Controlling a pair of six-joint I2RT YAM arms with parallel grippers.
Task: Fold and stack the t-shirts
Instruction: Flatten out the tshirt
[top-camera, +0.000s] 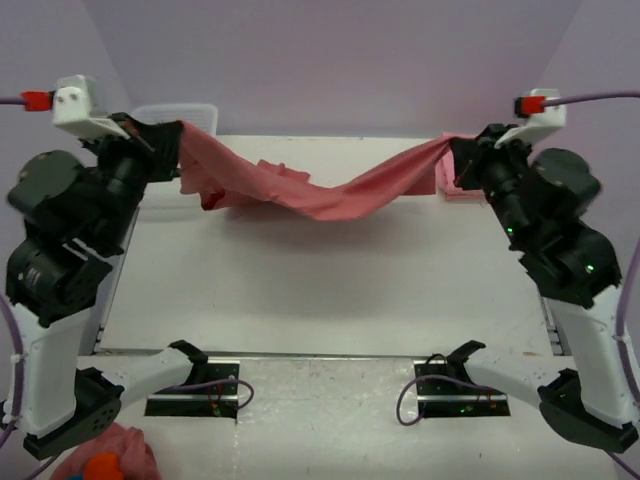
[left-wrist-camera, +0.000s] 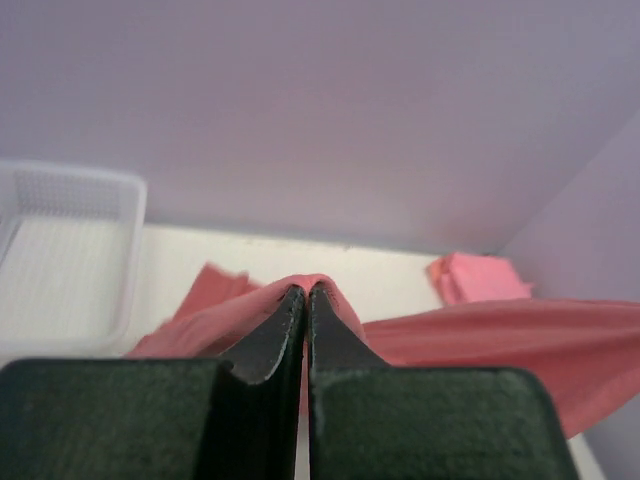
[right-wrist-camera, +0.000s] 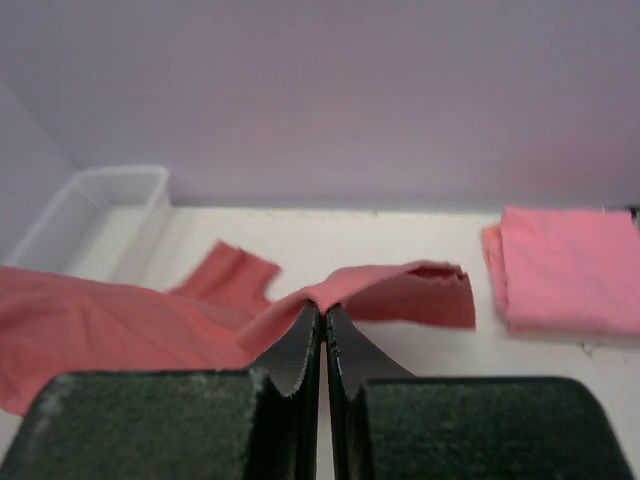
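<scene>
Hanging t-shirt (top-camera: 330, 195): rose-red, soft matte cotton, rumpled. It is slung like a hammock between the two arms and sags mid-span over the smooth white tabletop (top-camera: 320, 300) (whether the lowest fold touches it, cannot tell).

West end: the left pincer (left-wrist-camera: 305, 292) has its black fingers pressed together, pinching a fold of the shirt at the very tips. Loose cloth bunches and droops just beside it.

East end: the right pincer (right-wrist-camera: 322, 310) is likewise clamped on the shirt's other end, with a short flap curling past the tips.

A folded t-shirt (right-wrist-camera: 570, 265), lighter salmon, lies as a flat squarish pad on the tabletop, far right. A white plastic basket (left-wrist-camera: 60, 250) with latticed walls sits far left.
</scene>
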